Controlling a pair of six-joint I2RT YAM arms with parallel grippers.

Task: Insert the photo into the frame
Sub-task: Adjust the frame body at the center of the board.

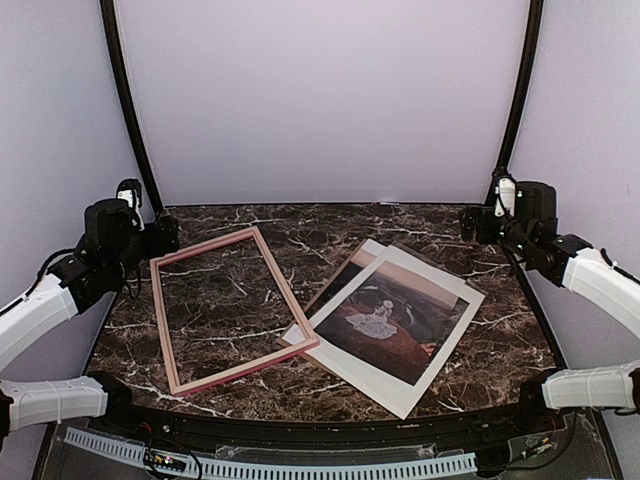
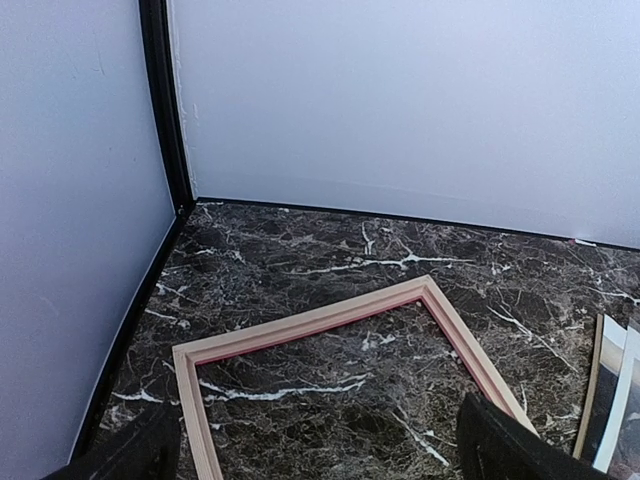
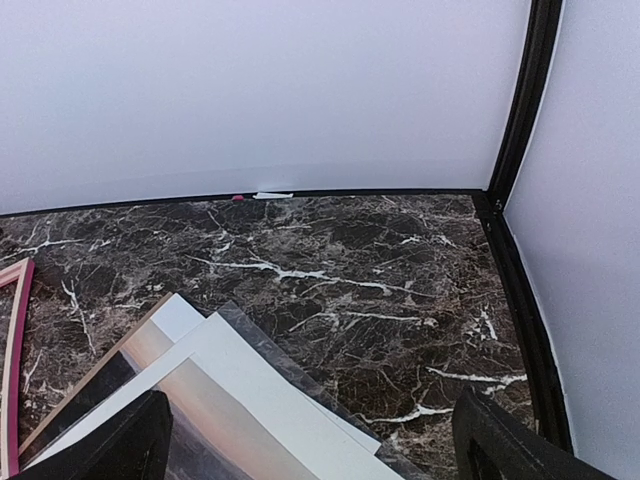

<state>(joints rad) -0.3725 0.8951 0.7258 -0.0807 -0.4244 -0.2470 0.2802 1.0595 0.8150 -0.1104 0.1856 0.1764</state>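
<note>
The pink frame point(image 1: 272, 275) lies flat on the left half of the marble table point(image 1: 500, 340); its far corner shows in the left wrist view point(image 2: 330, 318). The photo point(image 1: 385, 318), a white-dressed figure on dark red ground, lies right of the frame under a white mat, showing through the mat's window; its pale sky band appears in the right wrist view point(image 3: 215, 425). The frame's near right corner overlaps the stack's left corner. My left gripper point(image 1: 163, 235) hovers open over the frame's far left corner. At the back right, away from the stack, my right gripper point(image 1: 476, 222) hangs open and empty.
A white mat point(image 1: 445, 290) tops the stack, with a clear sheet point(image 3: 275, 350) and a brown backing edge point(image 3: 95, 372) sticking out beneath. White walls and black corner posts point(image 1: 128, 110) close in the table's back and sides. A perforated strip point(image 1: 300, 468) runs along the near edge.
</note>
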